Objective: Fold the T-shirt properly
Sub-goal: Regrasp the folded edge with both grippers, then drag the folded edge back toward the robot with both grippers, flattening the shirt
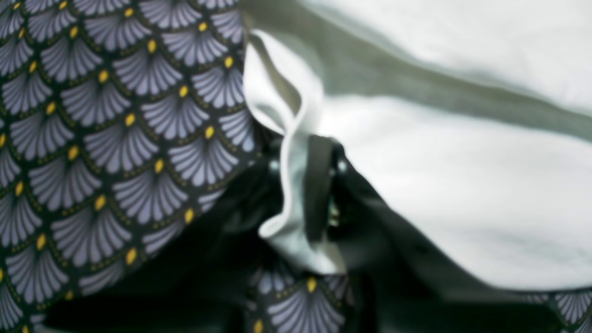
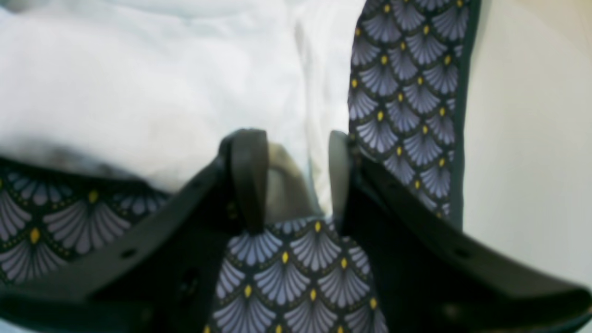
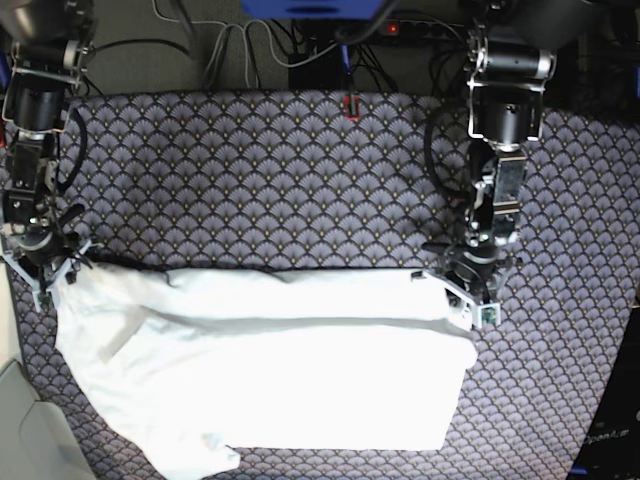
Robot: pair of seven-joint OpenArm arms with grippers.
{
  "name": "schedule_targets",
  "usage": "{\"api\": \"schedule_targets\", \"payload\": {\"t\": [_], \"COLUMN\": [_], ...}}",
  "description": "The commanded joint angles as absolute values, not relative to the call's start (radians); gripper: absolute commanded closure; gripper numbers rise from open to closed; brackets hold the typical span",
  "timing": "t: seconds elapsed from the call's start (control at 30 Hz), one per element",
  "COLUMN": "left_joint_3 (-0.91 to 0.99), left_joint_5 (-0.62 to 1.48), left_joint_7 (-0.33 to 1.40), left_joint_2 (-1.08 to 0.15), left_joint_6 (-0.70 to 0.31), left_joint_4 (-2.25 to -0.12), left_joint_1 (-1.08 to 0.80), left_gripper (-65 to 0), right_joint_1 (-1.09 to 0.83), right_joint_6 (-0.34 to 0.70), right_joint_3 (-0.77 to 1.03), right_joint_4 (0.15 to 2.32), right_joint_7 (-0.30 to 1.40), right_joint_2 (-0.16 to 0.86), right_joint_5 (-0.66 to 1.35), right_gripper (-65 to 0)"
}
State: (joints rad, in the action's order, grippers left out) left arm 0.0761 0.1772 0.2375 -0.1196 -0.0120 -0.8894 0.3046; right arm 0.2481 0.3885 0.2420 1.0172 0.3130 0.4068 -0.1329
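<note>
My left gripper (image 1: 300,185) is clenched on a fold of the T-shirt (image 1: 462,194): in the left wrist view a white hem edge runs up btwn the two dark fingers (image 1: 319,185), pinched tight, w/ a loop of cloth standing above them. In the base view that gripper (image 3: 468,298) sits at the shirt's far corner on that view's right side, low on the cloth.

My right gripper (image 2: 291,175) is parted. In the right wrist view its two fingers (image 2: 249,175) stand apart w/ a gap btwn them; white cloth (image 2: 162,92) lies ahead of and partly btwn the tips, patterned table cover (image 2: 296,268) showing below. No cloth is actually gripped there. In the base view this gripper (image 3: 50,270) is at the shirt's far corner on that view's left side, close to the table's left edge.

The T-shirt (image 3: 270,370) lies spread over the near half of the table (image 3: 250,180), which carries a dark cover w/ pale fan scales and yellow dots. Its far edge runs roughly straight from one gripper to the other. A long crease crosses it just below that edge. On the view's left the shirt slants down toward the near edge, ending in a rumpled bit at the bottom. Far half of the table cover is bare pattern. Cables (image 3: 230,50) run behind the far edge.
</note>
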Motion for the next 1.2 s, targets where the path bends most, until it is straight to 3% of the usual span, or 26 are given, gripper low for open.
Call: {"api": "schedule_targets", "payload": {"t": [0.0, 0.1, 0.4, 0.53, 0.83, 1.03, 1.17], "left_joint_3": [0.077, 0.077, 0.077, 0.077, 0.077, 0.077, 0.077], "left_joint_5": [0.171, 0.171, 0.171, 0.17, 0.17, 0.17, 0.171], "left_joint_7": [0.236, 0.236, 0.236, 0.237, 0.243, 0.249, 0.348], "left_joint_2": [-0.131, -0.131, -0.133, -0.133, -0.133, -0.15, -0.165], "left_joint_6": [-0.001, -0.001, -0.002, -0.002, -0.004, -0.004, -0.004], "left_joint_4": [-0.898, -0.898, -0.898, -0.901, -0.917, -1.049, -1.098], "left_joint_1": [0.321, 0.321, 0.312, 0.308, 0.286, 0.219, 0.2], "left_gripper": [-1.8, -1.8, -1.8, -1.6, -0.3, -0.3, -0.3], "right_joint_1": [0.262, 0.26, 0.295, 0.297, 0.234, 0.183, 0.156], "right_joint_6": [0.384, 0.384, 0.384, 0.384, 0.398, 0.446, 0.466], "right_joint_3": [0.249, 0.249, 0.249, 0.249, 0.249, 0.318, 0.335], "right_joint_4": [1.032, 1.029, 0.878, 0.878, 1.001, 1.044, 1.047], "right_joint_7": [0.292, 0.292, 0.289, 0.289, 0.297, 0.298, 0.297], "right_joint_2": [0.427, 0.427, 0.443, 0.443, 0.456, 0.453, 0.455], "right_joint_5": [-0.128, -0.128, -0.128, -0.128, -0.127, -0.127, -0.127], "right_gripper": [-22.9, -22.3, -10.6, 0.0, -1.0, -1.0, -1.0]}}
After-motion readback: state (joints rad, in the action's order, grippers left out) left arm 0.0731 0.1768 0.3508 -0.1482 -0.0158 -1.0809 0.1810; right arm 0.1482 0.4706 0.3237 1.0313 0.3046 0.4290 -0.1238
